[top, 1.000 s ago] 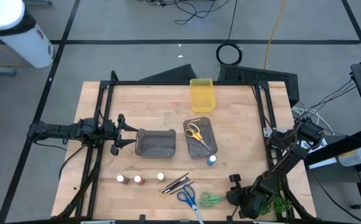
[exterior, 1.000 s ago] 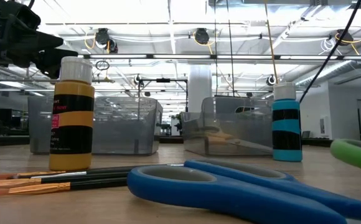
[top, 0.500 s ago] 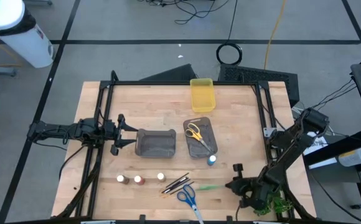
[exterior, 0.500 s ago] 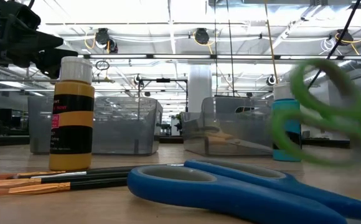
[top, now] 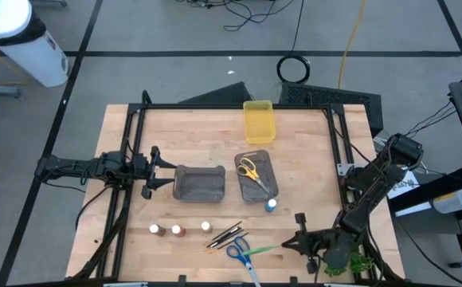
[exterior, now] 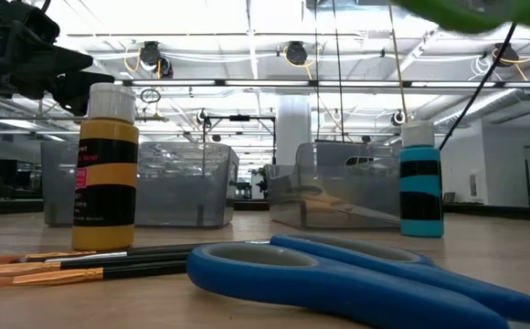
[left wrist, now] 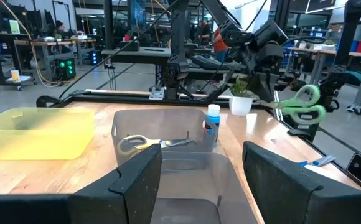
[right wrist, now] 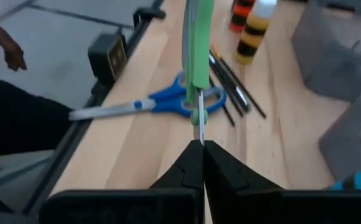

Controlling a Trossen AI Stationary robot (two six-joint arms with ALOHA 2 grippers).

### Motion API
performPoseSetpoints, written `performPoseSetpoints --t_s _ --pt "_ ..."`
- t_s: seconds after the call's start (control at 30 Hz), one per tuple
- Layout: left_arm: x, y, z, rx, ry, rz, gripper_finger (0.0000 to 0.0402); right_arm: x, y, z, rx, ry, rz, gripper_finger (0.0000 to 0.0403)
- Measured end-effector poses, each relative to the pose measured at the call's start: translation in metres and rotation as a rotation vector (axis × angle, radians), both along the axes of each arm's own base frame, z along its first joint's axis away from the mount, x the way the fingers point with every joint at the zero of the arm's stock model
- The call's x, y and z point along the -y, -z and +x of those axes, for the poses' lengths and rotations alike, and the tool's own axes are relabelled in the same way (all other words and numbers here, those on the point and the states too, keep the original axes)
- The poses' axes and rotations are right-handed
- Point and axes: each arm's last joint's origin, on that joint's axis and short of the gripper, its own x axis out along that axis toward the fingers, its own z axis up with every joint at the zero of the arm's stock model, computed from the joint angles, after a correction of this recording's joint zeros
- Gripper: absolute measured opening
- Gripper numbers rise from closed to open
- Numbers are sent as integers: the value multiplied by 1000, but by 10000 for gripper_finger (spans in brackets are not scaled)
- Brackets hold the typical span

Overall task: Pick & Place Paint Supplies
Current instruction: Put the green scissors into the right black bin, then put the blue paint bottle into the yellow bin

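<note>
Near the front edge of the table, the right gripper (top: 297, 240) has its fingers pressed together on the blade tips of the green scissors (top: 261, 249), which hang in the air above the wood with the handles pointing away from the arm. The right wrist view shows the pinch plainly: thin metal caught between the two dark pads, green plastic sticking out beyond. Below them lie the blue scissors (top: 236, 254) and the brushes (top: 225, 234), with three small paint pots (top: 178, 230) in a row beside those. A blue pot (top: 271, 204) stands at the corner of the grey bin (top: 268, 166) that holds the yellow scissors (top: 249, 170). The left gripper (top: 154, 172) waits with fingers spread, holding nothing, just beside the other grey bin (top: 198, 182).

The scissors are probably light and stiff, but held by smooth steel tips with the heavier handles out at the far end, so they are likely to swing or slip in a quick move. A hold nearer the pivot would be steadier; as it stands, a slow carry to a bin seems wise.
</note>
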Motion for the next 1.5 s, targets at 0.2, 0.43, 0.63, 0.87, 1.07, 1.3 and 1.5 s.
performPoseSetpoints --t_s 0.2,0.43,0.63,0.87,1.07,1.3,1.5 --pt "0 0 0 0 0 0 237 0 -14 13 153 27 -5 1" --pt "0 0 0 0 0 0 237 18 -29 41 275 108 14 1" --pt "0 0 0 0 0 0 237 53 -35 74 316 182 44 0" --pt "0 0 0 0 0 0 237 107 -36 105 323 285 67 0" --pt "0 0 0 0 0 0 237 154 -14 110 265 367 128 0" --pt "0 0 0 0 0 0 237 178 17 92 229 435 157 0" --pt "0 0 0 0 0 0 237 180 24 80 302 420 206 0"
